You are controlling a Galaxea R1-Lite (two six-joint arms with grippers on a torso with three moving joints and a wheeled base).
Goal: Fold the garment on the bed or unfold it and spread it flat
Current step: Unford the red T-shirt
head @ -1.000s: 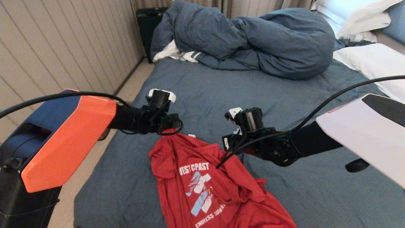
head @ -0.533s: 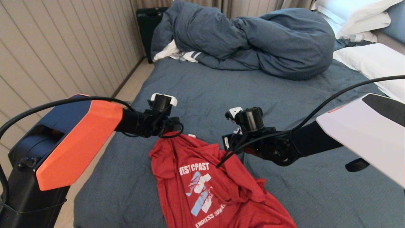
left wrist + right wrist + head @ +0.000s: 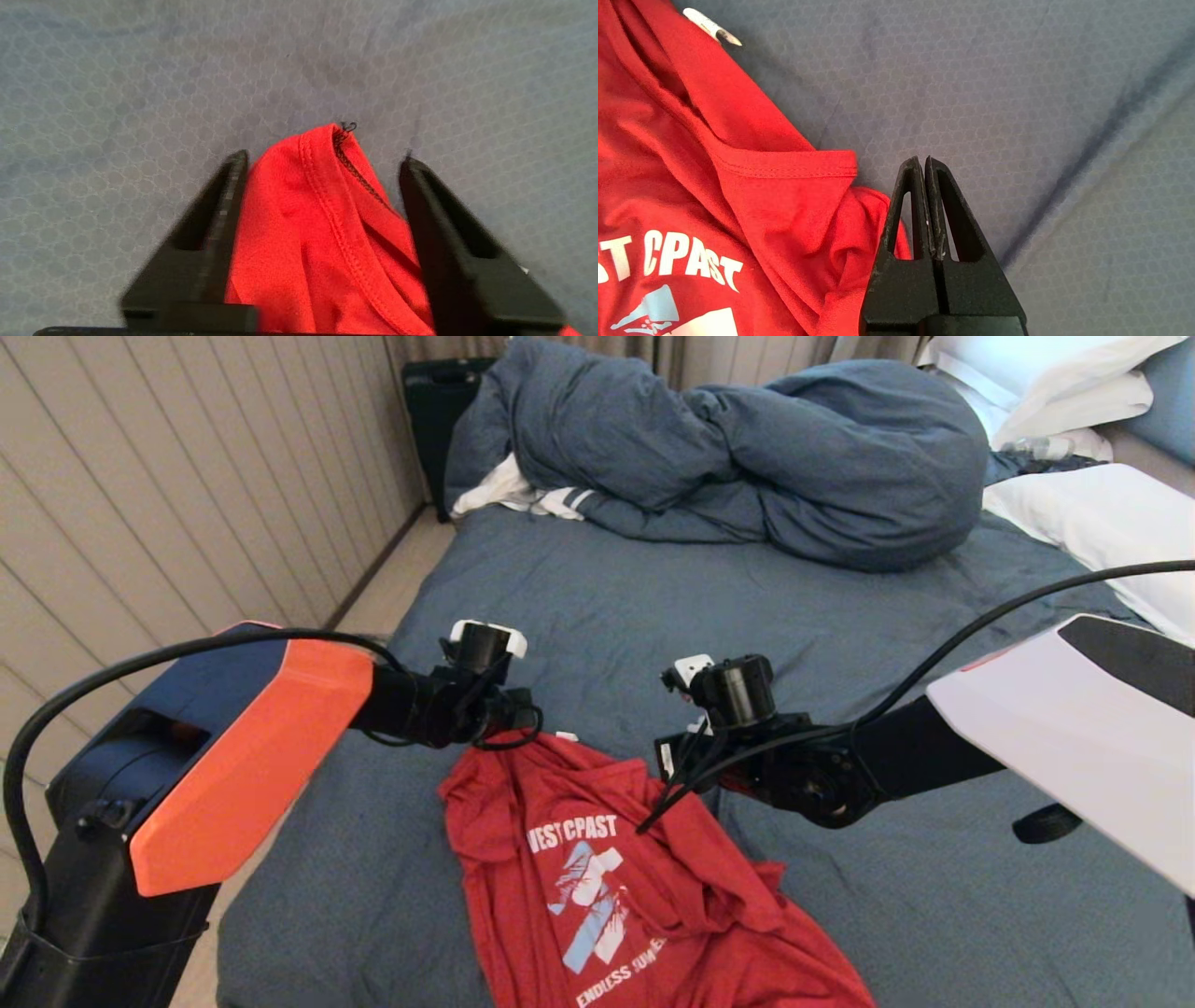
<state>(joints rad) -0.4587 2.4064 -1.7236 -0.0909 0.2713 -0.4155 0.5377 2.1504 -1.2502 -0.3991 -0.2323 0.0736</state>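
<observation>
The left end effector [image 3: 322,161] stands wide, its fingers either side of a hemmed red corner of the garment [image 3: 597,877] without pinching it. The right end effector [image 3: 923,163] is pressed closed on nothing, just beside a sleeve hem. The garment lies crumpled near the bed's [image 3: 653,607] front edge; it looks light, limp and likely to stretch, so doubled hems and shoulder seams seem the firmest holds.

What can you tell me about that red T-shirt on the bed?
The T-shirt is soft red knit with stitched hems, white "WEST CPAST" lettering and a blue-white graphic. It lies crumpled, print up, on the bed. The open left pincer straddles a raised hemmed corner; the shut right pincer holds nothing beside its sleeve.
</observation>
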